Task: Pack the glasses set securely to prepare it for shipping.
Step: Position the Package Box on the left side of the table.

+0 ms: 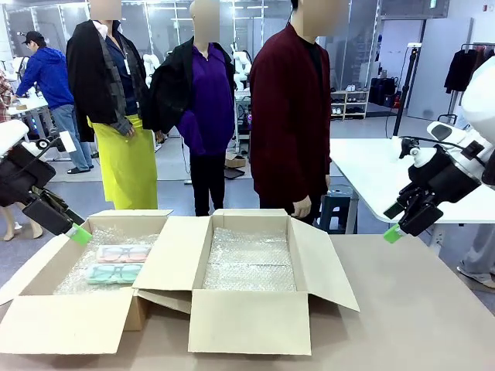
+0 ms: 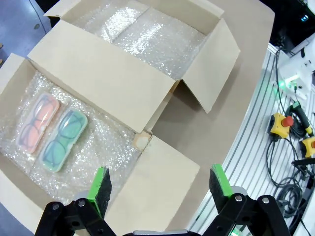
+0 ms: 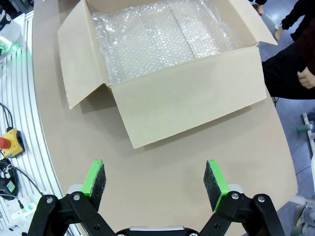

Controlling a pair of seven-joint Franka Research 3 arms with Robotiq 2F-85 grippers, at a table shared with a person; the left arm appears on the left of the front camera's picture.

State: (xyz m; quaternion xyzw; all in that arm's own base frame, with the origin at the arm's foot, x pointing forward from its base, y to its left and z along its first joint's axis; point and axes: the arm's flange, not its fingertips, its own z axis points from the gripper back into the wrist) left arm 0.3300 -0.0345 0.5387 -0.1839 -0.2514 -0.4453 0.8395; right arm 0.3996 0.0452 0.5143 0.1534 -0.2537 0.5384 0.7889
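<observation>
Front view, boxes: 2 open cardboard boxes sit side by side on the table [image 1: 433,309], the left box [image 1: 69,317] and the right box [image 1: 251,321], both lined with bubble wrap [image 1: 251,263].
Front view, glasses set: the pink case [image 1: 124,253] and the mint green case [image 1: 114,273] lie flat in the left box, pink on the far side, green nearer, edges just beside each other.
Front view, left gripper [image 1: 79,234]: it hangs at the left box's far left corner, above the rim, holding nothing.
Front view, right gripper [image 1: 393,234]: it hovers out to the right, well apart from both boxes, nothing in it.
Front view, person [image 1: 290,116]: standing at the far side behind the right box, one hand [image 1: 301,207] hanging down.
Left wrist view, fingers [image 2: 100,184]: spread wide, nothing between them, poised over the left box's flap.
Left wrist view, cases: pink and green rest side by side on the wrap, spectacles visible inside each.
Right wrist view, fingers [image 3: 96,179]: spread wide over bare table, with the right box beyond them.
Right wrist view, box: only wrap inside.
</observation>
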